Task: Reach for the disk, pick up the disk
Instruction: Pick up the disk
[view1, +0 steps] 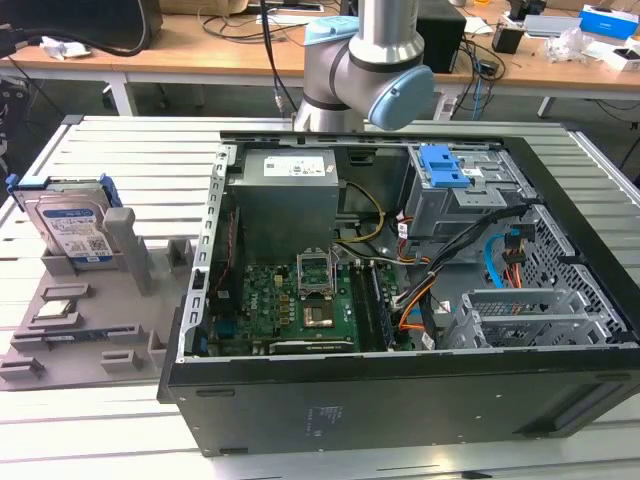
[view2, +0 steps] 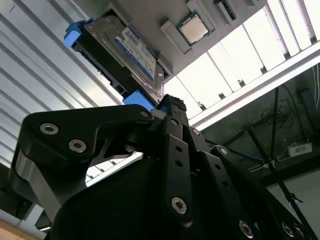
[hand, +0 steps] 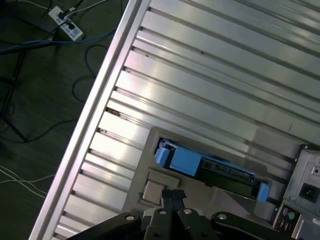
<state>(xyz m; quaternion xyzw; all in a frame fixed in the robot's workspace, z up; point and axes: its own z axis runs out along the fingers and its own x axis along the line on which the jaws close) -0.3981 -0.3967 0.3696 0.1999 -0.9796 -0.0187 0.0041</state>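
**Asker:** What is nearest, and how is your claw set?

**Me:** Nearest is my claw (hand: 172, 195), dark fingers pressed together with nothing between them. The second wrist view shows the same closed tips.

**Asker:** Where is the disk from there?

**Me:** Ahead of my fingertips, and I judge below them; we are apart. First comes a small grey chip (hand: 152, 189) lying flat in the grey holder tray (hand: 225, 196). Just past it the disk (hand: 215, 171) stands on edge in its slot, blue bracket at both ends. Its long axis runs crosswise to the way my fingers point.

**Asker:** And farther out?

**Me:** In the exterior view the disk stands upright at the exterior view's left, on the slatted table (view1: 130, 150), well apart from the open computer case (view1: 400, 410).
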